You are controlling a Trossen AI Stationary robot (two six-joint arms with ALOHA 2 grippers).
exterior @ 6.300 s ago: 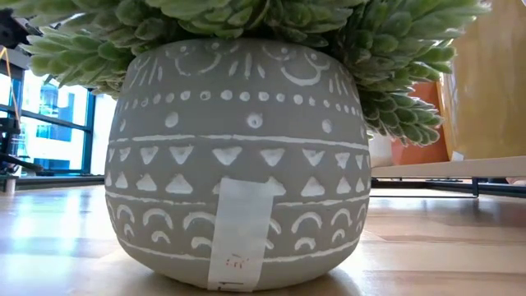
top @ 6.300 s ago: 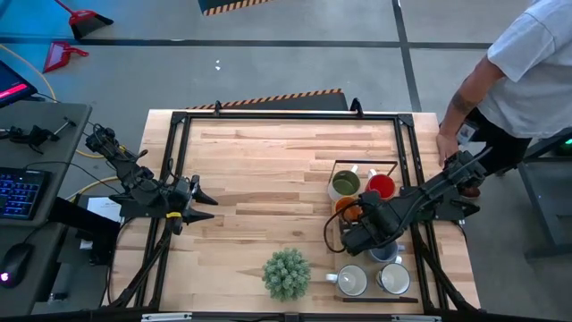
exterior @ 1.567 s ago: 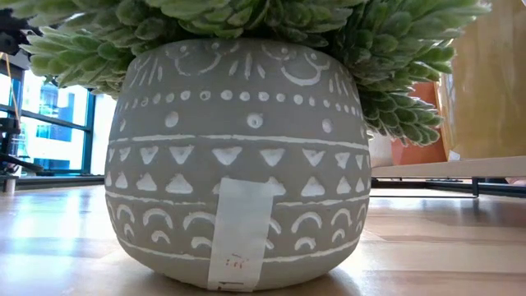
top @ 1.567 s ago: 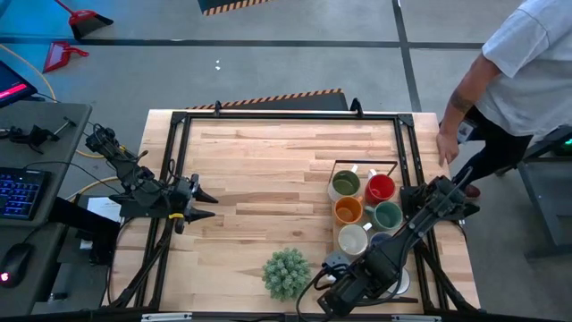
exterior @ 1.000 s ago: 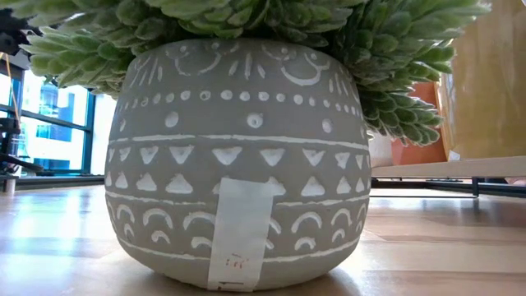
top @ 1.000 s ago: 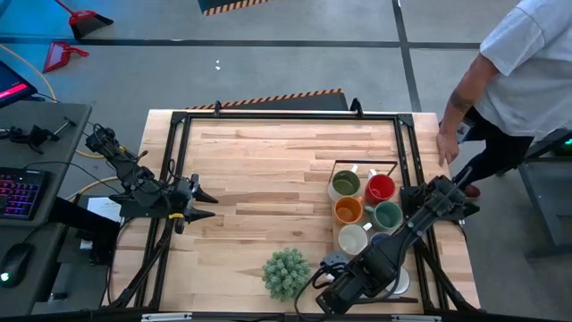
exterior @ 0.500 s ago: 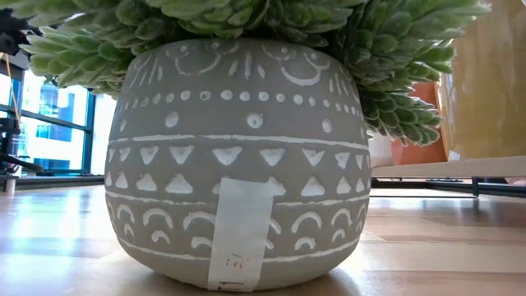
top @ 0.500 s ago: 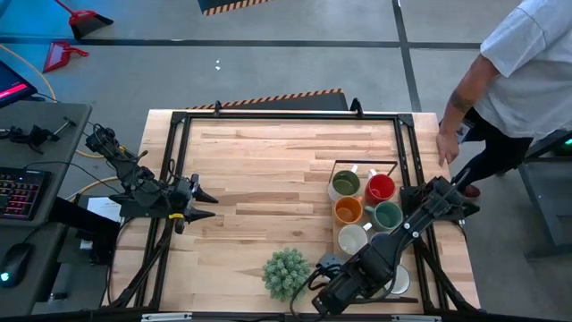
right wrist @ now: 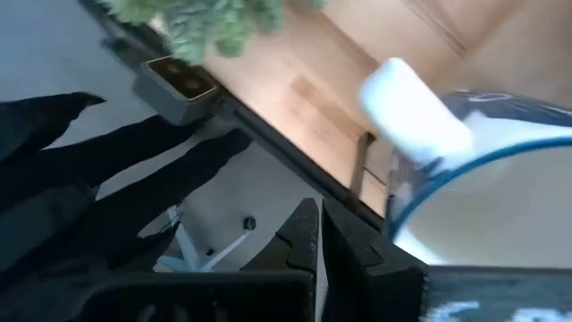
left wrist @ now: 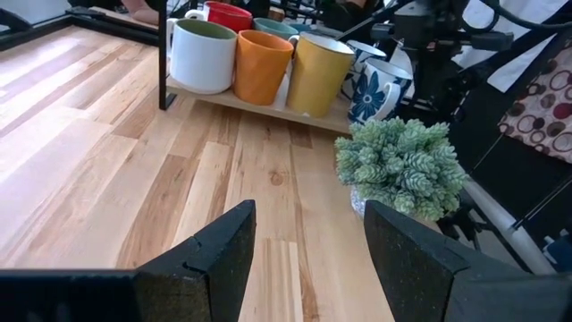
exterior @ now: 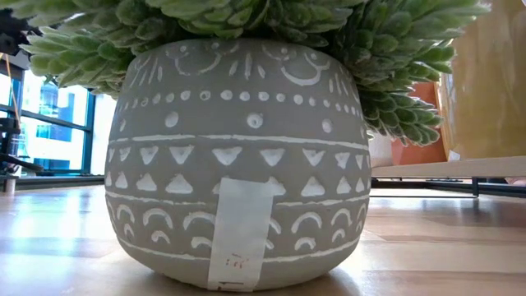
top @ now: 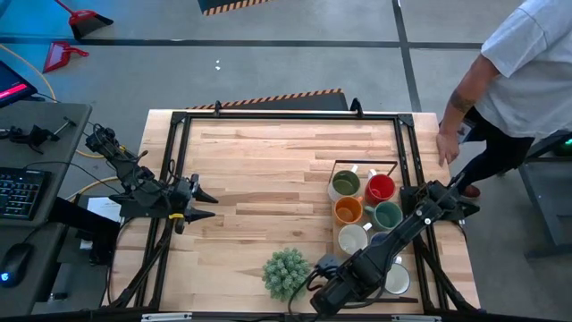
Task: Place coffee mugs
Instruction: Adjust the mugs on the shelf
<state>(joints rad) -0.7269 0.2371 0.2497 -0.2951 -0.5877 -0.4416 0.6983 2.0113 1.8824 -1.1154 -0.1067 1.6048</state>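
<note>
The right pincer (top: pixel 326 298) is clenched at the table's (top: pixel 259 170) near edge beside the plant (top: pixel 286 273) — a swing could topple it. Mugs (top: pixel 362 201) sit on the tray; the left pincer (top: pixel 204 204) waits, released.

The wooden table (top: pixel 259 170) is bare across its left and centre. Obstacles group at its right: the coffee mugs (top: pixel 362 201) packed touching on a tray (left wrist: pixel 268 100), the potted plant (top: pixel 286 273) just beside them, and the right arm (top: pixel 393 241) overhead.
</note>
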